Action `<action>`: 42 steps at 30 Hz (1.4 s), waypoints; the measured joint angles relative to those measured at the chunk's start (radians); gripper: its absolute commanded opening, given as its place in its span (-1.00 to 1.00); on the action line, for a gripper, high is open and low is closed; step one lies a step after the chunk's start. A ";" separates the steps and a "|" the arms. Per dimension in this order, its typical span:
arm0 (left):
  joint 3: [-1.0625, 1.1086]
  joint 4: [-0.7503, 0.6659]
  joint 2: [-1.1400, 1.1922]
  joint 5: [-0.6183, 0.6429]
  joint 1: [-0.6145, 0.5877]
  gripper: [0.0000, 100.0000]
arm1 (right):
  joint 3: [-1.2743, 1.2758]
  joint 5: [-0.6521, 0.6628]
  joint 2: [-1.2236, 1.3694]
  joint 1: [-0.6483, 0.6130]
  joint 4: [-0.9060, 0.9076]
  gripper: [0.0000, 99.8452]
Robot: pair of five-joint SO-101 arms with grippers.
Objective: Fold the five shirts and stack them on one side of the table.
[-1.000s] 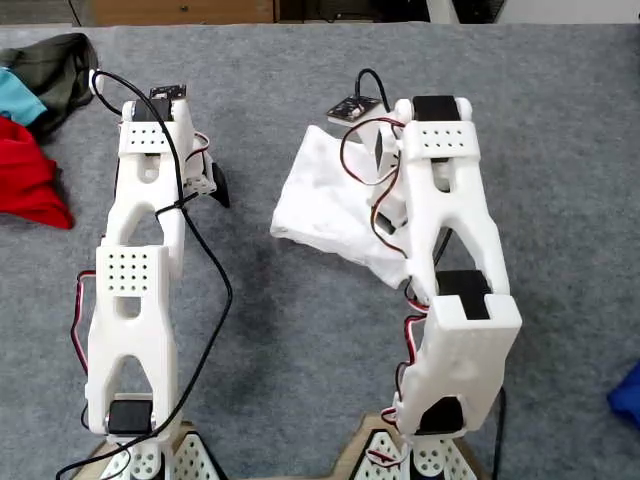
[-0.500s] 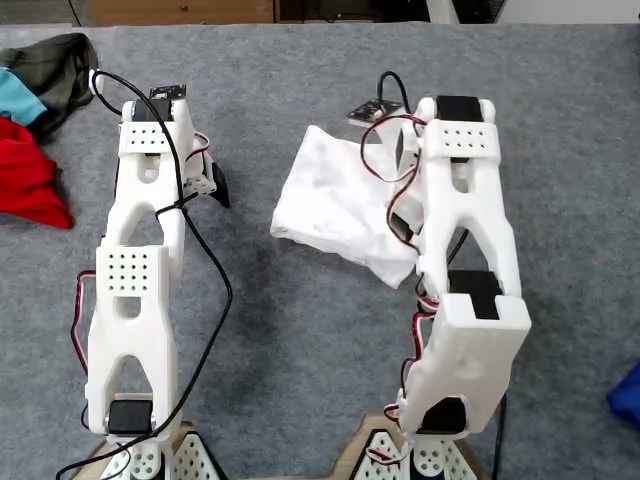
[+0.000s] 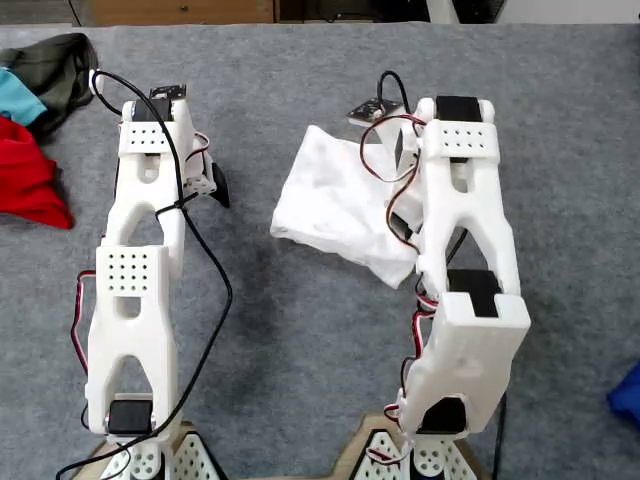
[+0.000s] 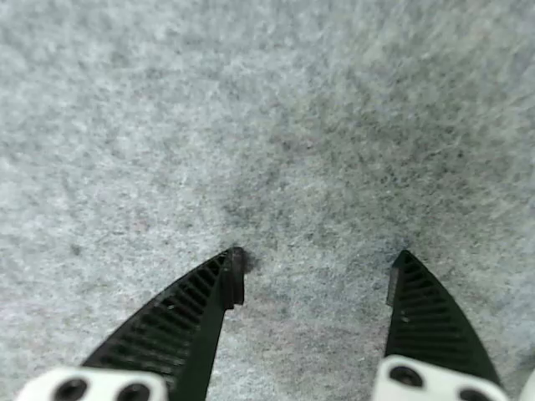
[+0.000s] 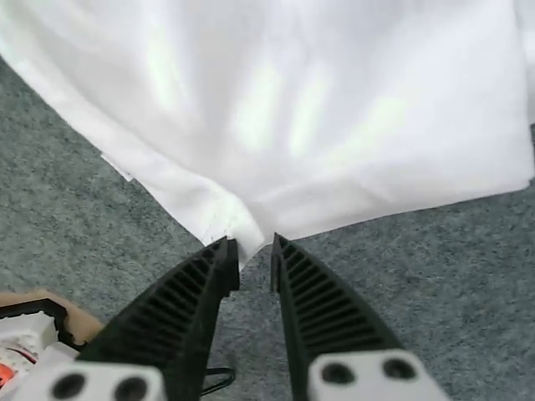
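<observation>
Presently the right hand has its two black fingers drawn nearly together on the hem of the white shirt. A small point of cloth sits between the tips, and creases in the fabric run towards that spot. From the tips the shirt spreads away ahead of the hand, loosely flattened on the grey bench. Bare bench shows under the fingers, behind the hem. From above, the right arm lies over one edge of the shirt, and most of the cloth lies on the hand's inner side, towards the other arm.

The left hand stands with its fingers wide apart, with bare grey surface between them. The tips are close to the bench; whether they touch it I cannot tell. The white shirt lies well apart from this hand, off to its inner side, between the two arms. A black cable loops along the left arm behind the hand.

Far out on the left hand's outer side, at the bench's edge, lies a red shirt. Past it are a dark olive shirt and a teal cloth, the three touching in a loose heap. A bit of blue cloth shows at the opposite edge, well beyond the right hand's outer side and back towards that arm's base.
</observation>
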 measured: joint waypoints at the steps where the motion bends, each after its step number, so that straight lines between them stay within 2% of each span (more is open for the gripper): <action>1: 0.000 0.000 0.000 0.000 0.000 -0.43 | 0.000 0.000 0.012 0.000 0.000 -0.82; 22: 0.000 0.000 0.000 0.000 0.002 -0.43 | 0.000 0.000 0.054 0.000 0.000 -0.93; 38: 0.000 -0.003 0.000 -0.025 0.005 -0.43 | 0.025 0.000 -0.014 0.000 0.034 -0.93; 42: 0.000 -0.003 0.000 -0.025 0.005 -0.43 | 0.077 0.000 -0.014 -0.035 0.034 -0.93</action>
